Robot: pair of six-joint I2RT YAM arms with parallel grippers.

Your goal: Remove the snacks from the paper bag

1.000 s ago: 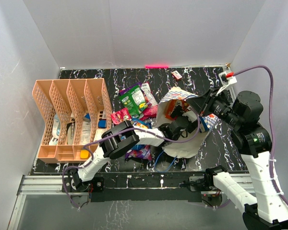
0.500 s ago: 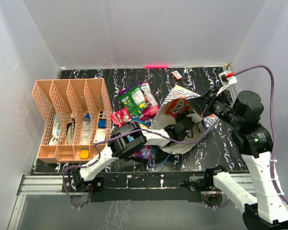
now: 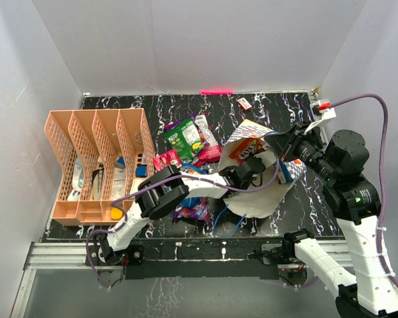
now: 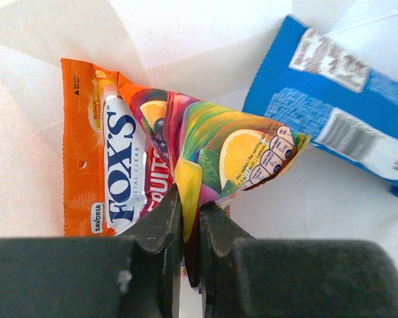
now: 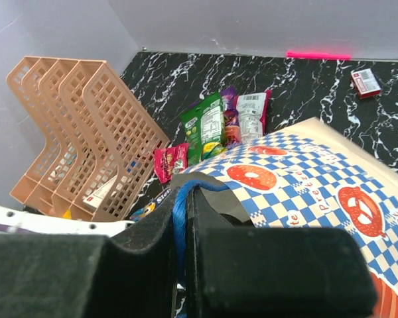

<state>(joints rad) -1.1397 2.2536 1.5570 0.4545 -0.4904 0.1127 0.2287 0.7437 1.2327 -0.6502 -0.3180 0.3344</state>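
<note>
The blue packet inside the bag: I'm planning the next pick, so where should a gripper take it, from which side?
Probably the short end facing the orange packet, entering through the mouth of the paper bag. The blue packet seems to lie flat on its white lining, so only an exposed edge can be pinched.

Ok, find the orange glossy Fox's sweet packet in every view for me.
Top external: orange glossy Fox's packet centre-right, inside the chequered paper bag.
Left wrist: centre-left, pinched between the left fingers, against the bag's white interior.
Right wrist: not in it; only the bag's chequered outside shows.
Shared landmark: the paper bag.
</note>
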